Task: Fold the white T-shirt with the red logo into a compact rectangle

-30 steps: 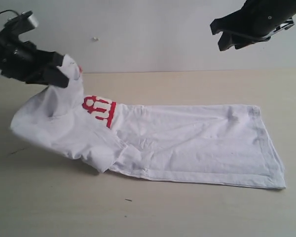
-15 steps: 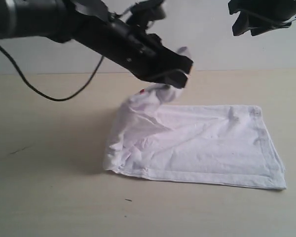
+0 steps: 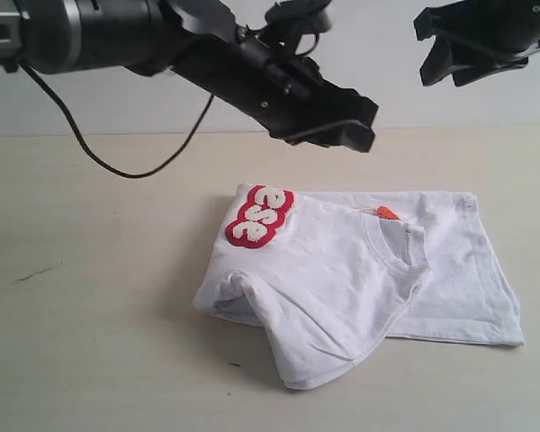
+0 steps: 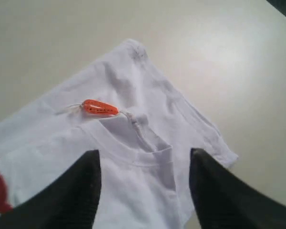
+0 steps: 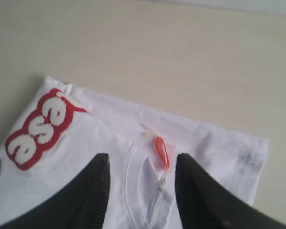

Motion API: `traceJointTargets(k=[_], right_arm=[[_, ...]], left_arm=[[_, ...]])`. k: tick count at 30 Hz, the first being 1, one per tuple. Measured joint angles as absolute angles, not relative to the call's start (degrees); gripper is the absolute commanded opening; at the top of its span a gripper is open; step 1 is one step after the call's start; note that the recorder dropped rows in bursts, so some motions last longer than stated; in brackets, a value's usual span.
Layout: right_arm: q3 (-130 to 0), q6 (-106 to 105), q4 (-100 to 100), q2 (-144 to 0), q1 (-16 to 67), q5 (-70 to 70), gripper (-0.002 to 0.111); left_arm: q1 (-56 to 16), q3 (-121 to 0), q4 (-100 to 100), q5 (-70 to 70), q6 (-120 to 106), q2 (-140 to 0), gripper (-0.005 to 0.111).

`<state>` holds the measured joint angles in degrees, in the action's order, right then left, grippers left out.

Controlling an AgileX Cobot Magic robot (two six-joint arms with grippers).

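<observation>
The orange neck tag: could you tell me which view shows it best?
The left wrist view: the orange tag is large, sharp and unobstructed. The right wrist view shows the tag smaller and narrower; the exterior view, only a tiny speck.

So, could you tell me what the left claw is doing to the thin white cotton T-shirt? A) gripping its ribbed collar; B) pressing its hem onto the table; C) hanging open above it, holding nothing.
C: the left claw stands open above the white cotton T-shirt, nothing between its fingers.
</observation>
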<state>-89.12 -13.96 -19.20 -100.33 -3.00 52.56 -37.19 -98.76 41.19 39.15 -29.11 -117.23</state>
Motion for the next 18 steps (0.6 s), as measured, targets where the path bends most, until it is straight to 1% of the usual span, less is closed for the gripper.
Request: traceJointTargets(k=[5,7,10,12,18], right_arm=[[-84.53,-13.96,-19.33,-104.27,-3.54,53.57,0.045],[-81.57,-13.96,-19.33,-105.85,-4.52,52.68,0.048],[-77.18,-14.54,-19.56,-108.95,-7.13,51.09,0.055],[-75.67,-15.95,-20.27,-110.75,-7.98,50.55,0.057],[-74.92,-23.08,-27.85,-116.35,-8.17,50.05,0.057]], left_arm=[[-32.26,-99.0,32.65,45.28,-24.07,-114.07,0.05],[-30.37,-97.9,29.98,46.54,-22.97,-112.85,0.05],[-27.33,-94.07,27.94,46.78,-23.08,-110.39,0.05],[-25.62,-91.35,27.52,46.19,-23.86,-108.86,0.05],[-21.21,-84.41,27.22,44.72,-26.06,-105.64,0.05]])
